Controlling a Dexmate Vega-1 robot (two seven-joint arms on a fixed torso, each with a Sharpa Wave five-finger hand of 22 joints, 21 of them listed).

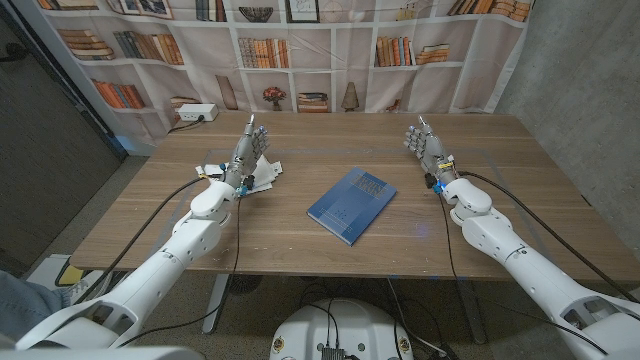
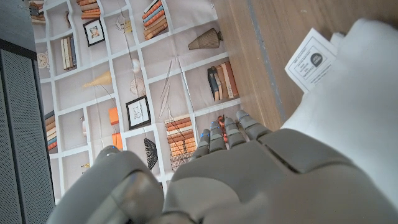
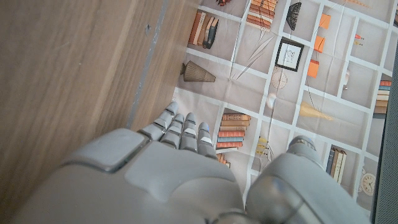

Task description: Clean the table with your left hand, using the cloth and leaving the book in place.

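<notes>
Left hand [image 1: 247,152] stands open with fingers straight, holding nothing, right beside the white cloth [image 1: 262,178], which lies crumpled at its inner side with a printed tag showing. Right hand [image 1: 427,148] is also open and empty, well apart. Wiping doesn't look started; the whole pass is left. Blue book [image 1: 351,205], flat and matte, sits mid-table on smooth wood-grain table [image 1: 480,215].

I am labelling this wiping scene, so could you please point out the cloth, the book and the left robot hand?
cloth [image 2: 357,93], left wrist view, on its white middle.
book [image 1: 351,205], head view, on the centre of its blue cover.
left robot hand [image 1: 247,151], head view, on the middle of the hand.
</notes>
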